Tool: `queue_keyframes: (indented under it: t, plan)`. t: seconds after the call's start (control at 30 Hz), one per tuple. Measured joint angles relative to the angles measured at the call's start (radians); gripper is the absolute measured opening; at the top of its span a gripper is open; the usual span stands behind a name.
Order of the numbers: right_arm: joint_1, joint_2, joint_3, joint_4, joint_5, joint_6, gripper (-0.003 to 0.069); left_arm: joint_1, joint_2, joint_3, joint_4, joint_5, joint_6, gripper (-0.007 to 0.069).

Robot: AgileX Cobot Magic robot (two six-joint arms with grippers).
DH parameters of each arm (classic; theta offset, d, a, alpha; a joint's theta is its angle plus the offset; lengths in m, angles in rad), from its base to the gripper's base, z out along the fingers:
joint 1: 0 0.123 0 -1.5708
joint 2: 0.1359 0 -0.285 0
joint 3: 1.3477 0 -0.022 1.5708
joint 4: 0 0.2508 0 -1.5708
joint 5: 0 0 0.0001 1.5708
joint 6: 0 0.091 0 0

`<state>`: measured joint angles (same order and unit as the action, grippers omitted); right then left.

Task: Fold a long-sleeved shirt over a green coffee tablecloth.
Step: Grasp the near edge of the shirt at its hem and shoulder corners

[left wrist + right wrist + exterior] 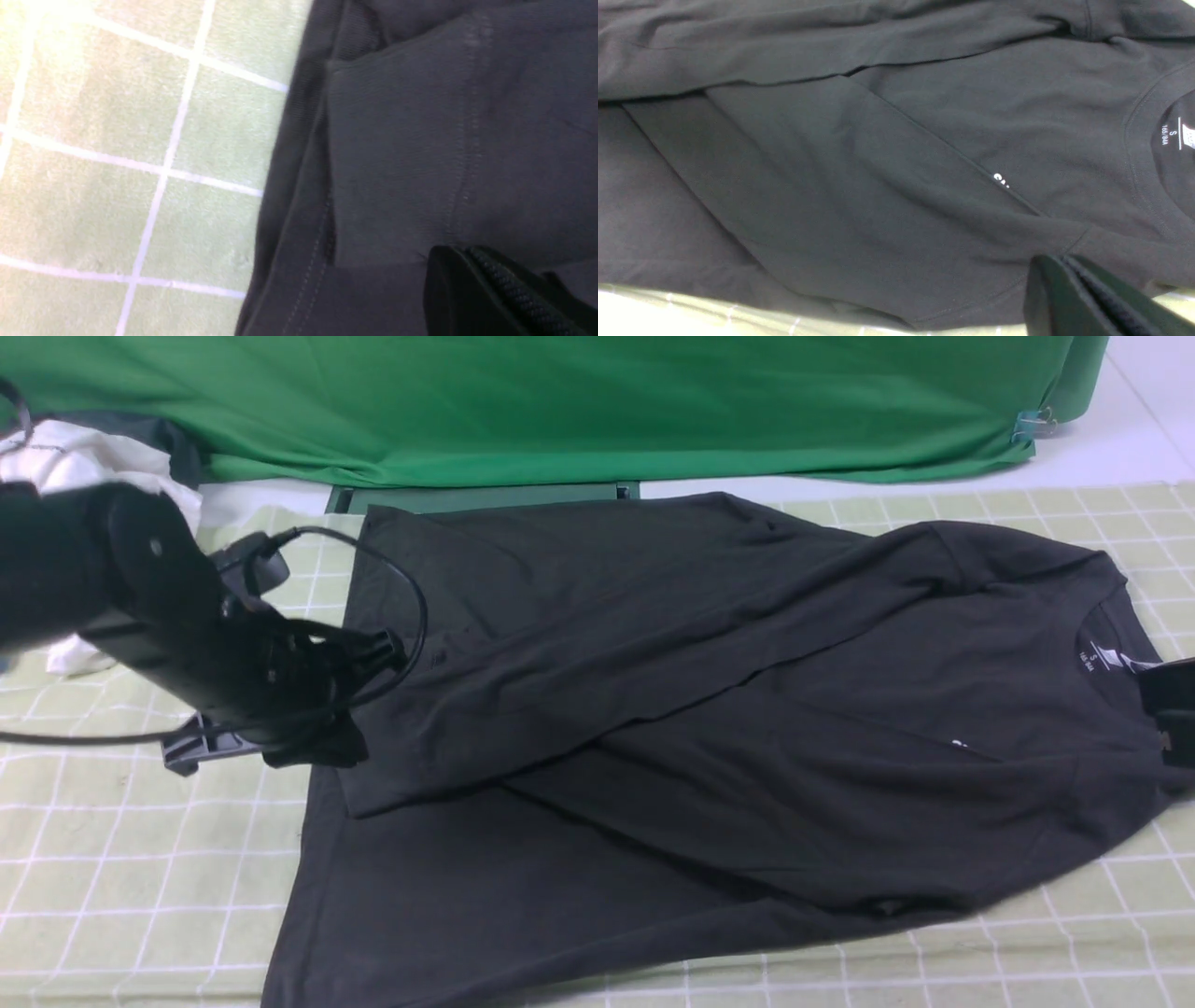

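The long-sleeved shirt [653, 709] lies spread across the green coffee tablecloth [112, 859]. Its collar is toward the right edge of the surface and its hem runs toward the left, down to the near edge. The far side is already laid over the body in a long diagonal flap.

The left gripper [462, 261] sits at the hem end with its fingers pressed together, right at the stitched edge of that flap. Whether cloth is caught between them, I cannot tell. The right gripper [1062, 268] hovers above the shoulder beside the collar, fingers also pressed together. The cloth lies well below them.

This is soft, light charcoal knit, matte, with shallow creases. It should drape and sag the moment it's lifted, and it will probably drag along the cloth rather than slide clean. The double-stitched hem and the ribbed neckline look like the firmest places to hold, so hem corner and shoulder seam are the sensible pair. A small white neck label [1174, 135] shows inside the collar, and a sliver of white print [1001, 179] peeks from under a fold.

The tablecloth is pale yellow-green and slightly fuzzy, ruled in white squares. Beyond its far edge hangs plain bright green fabric [560, 411].
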<state>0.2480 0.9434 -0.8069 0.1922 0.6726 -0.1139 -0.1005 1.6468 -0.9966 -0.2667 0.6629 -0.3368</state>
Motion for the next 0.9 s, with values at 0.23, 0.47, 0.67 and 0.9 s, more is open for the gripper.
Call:
queue_keyframes:
  t: [0.23, 0.47, 0.67, 0.9]
  plan:
    - [0.000, 0.000, 0.000, -0.001, 0.026, 0.000, 0.0011, 0.000, -0.025, -0.084, 0.101, 0.170, 0.062, 0.0037]
    - [0.000, 0.000, 0.000, -0.001, 0.035, 0.000, 0.0032, 0.000, -0.058, -0.036, 0.129, 0.494, 0.152, 0.0165]
    - [0.000, 0.000, 0.000, -0.001, 0.036, 0.000, 0.0038, 0.000, -0.058, 0.167, 0.100, 0.462, 0.172, 0.0277]
    - [0.000, 0.000, 0.000, -0.001, 0.036, 0.000, 0.0040, 0.000, -0.058, 0.283, -0.002, 0.335, 0.244, 0.0358]
